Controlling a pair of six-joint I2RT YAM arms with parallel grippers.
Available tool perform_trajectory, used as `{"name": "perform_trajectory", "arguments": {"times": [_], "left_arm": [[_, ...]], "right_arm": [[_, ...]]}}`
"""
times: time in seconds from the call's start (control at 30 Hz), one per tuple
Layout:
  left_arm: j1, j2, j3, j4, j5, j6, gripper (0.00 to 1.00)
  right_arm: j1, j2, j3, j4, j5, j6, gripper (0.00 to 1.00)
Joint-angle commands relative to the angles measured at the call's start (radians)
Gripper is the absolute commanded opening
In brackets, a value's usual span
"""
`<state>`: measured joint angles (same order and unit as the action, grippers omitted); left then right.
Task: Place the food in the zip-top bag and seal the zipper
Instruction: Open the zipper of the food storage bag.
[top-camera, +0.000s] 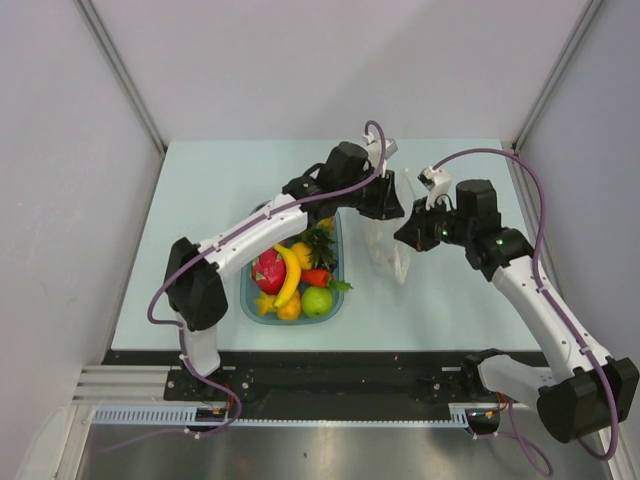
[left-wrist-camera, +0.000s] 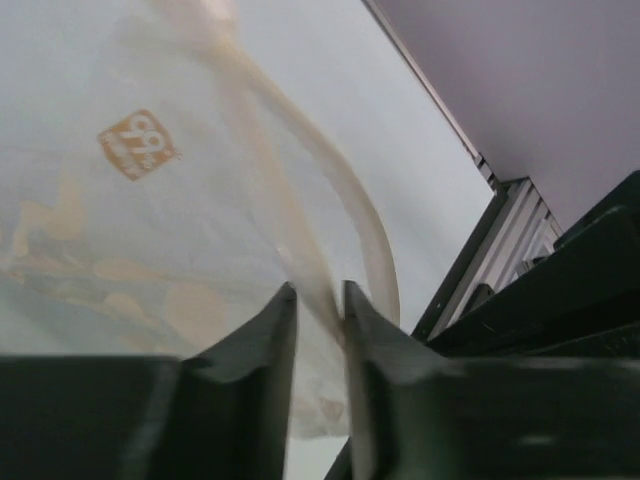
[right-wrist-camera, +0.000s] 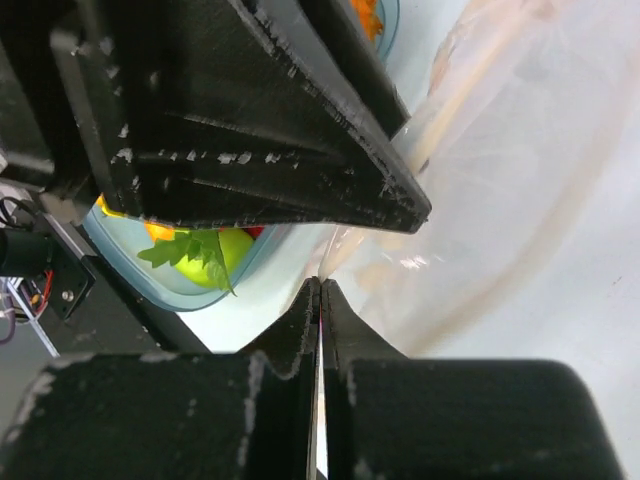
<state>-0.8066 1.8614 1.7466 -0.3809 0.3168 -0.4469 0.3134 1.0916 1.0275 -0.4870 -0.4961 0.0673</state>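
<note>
Nearest me, the food (top-camera: 290, 278) all sits in the blue tray (top-camera: 247, 305), with none of it bagged yet. Just right of the tray, the bag (top-camera: 388, 248) is held up between my two tools. My right gripper (right-wrist-camera: 320, 287) is pressed fully together on a thin fold of its film. Farther back, my left gripper (left-wrist-camera: 320, 295) is closed to a sliver on the mouth edge by the zipper (left-wrist-camera: 372, 250). With both tools occupied, I judge nothing is free to fetch food. Letting one side go could let the floppy mouth collapse, and pulling apart too hard could make the film slip out or tear.
</note>
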Motion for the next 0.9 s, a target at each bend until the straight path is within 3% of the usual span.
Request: {"name": "perform_trajectory", "arguments": {"times": [0.0,0.07,0.1,0.2,0.37,0.4,0.43,0.67,0.83,0.87], "left_arm": [[0.009,-0.002,0.05,0.0,0.034,0.002,0.12],[0.021,-0.014,0.028,0.025,0.083,-0.025,0.04],[0.039,-0.021,0.016,0.063,0.105,-0.041,0.0],[0.067,-0.036,-0.019,0.126,0.18,-0.095,0.0],[0.08,-0.044,-0.044,0.178,0.254,-0.124,0.0],[0.08,-0.05,-0.045,0.186,0.254,-0.127,0.0],[0.08,-0.048,-0.047,0.191,0.252,-0.131,0.0],[0.078,-0.048,-0.053,0.203,0.248,-0.148,0.0],[0.078,-0.076,-0.081,0.243,0.265,-0.157,0.0],[0.076,-0.079,-0.09,0.252,0.265,-0.157,0.0]], "right_arm": [[0.006,-0.018,0.058,0.004,0.036,-0.038,0.02],[0.0,-0.035,0.074,-0.042,0.047,-0.047,0.11],[-0.007,-0.044,0.1,-0.064,0.054,-0.049,0.22],[-0.043,-0.07,0.152,-0.156,0.054,-0.044,0.43],[-0.134,-0.125,0.175,-0.182,0.05,0.005,0.54],[-0.138,-0.127,0.166,-0.173,0.059,0.018,0.67],[-0.143,-0.115,0.158,-0.167,0.057,0.04,0.7],[-0.151,0.001,0.151,-0.086,-0.033,0.14,0.76],[-0.151,0.054,0.122,-0.027,-0.041,0.161,0.68],[-0.151,0.069,0.117,-0.019,-0.045,0.17,0.6]]}}
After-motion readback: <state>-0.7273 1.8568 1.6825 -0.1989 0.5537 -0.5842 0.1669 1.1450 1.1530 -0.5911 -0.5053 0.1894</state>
